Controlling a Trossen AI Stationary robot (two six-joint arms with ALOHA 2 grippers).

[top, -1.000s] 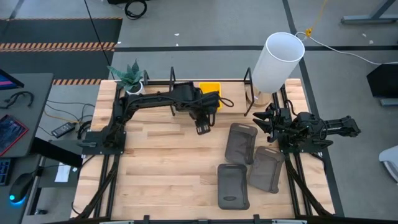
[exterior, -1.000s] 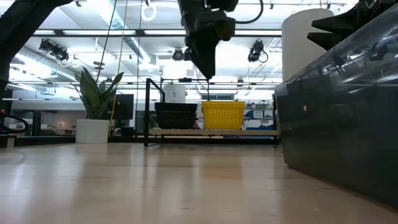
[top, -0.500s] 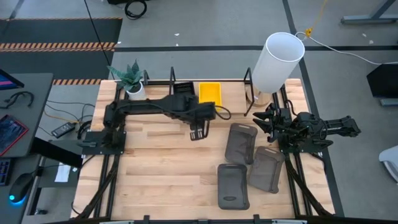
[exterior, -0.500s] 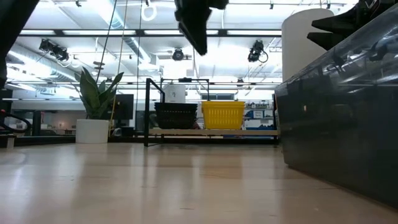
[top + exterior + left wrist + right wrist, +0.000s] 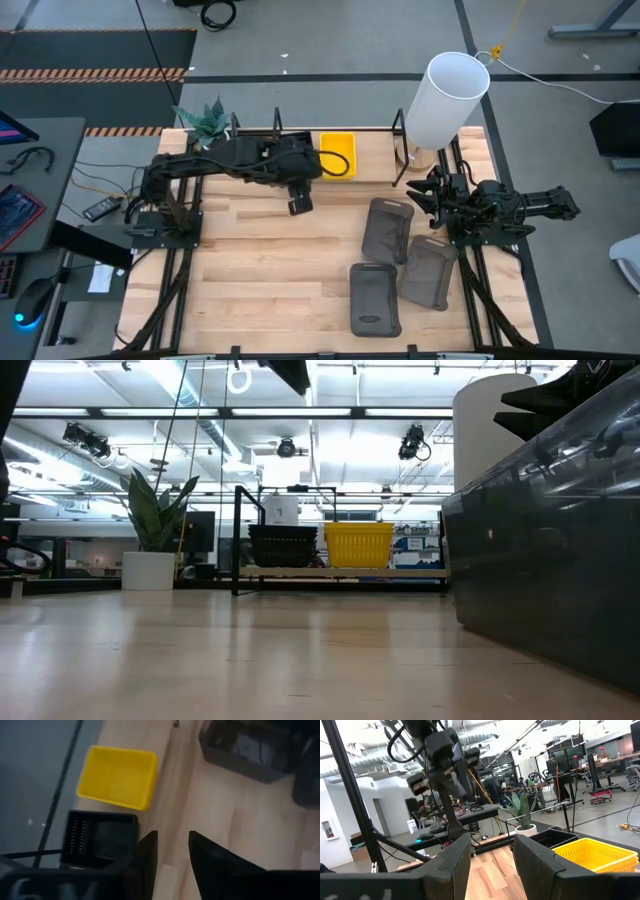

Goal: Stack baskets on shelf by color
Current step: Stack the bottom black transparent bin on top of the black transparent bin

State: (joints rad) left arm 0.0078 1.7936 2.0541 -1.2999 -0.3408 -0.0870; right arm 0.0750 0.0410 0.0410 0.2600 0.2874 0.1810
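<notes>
Left end effector [image 5: 297,205] hangs empty above the bench [image 5: 260,270], its fingers [image 5: 145,857] parted with only bare wood showing between them. Over the last second it has drawn back from a spot in front of the yellow basket [image 5: 337,153] toward its own base, and it has risen out of the low view, where only a dark tip remains at the upper edge. That retreat reads as the close of a placement, not the start of a grasp.

Just beyond the end effector, on the shelf [image 5: 338,130], the yellow basket sits beside the black basket [image 5: 100,839], the two close together between the rod dividers; how many are nested in each pile cannot be told.

Farther out, toward the right arm, three grey baskets [image 5: 388,229] lie loose on the bench, two of them overlapping. These look like the work still left.

Right end effector [image 5: 425,195] waits near the white cylinder [image 5: 445,98], just beside the grey baskets, its fingers [image 5: 452,865] spread and empty.

A plant [image 5: 208,125] stands at the shelf's far end.
</notes>
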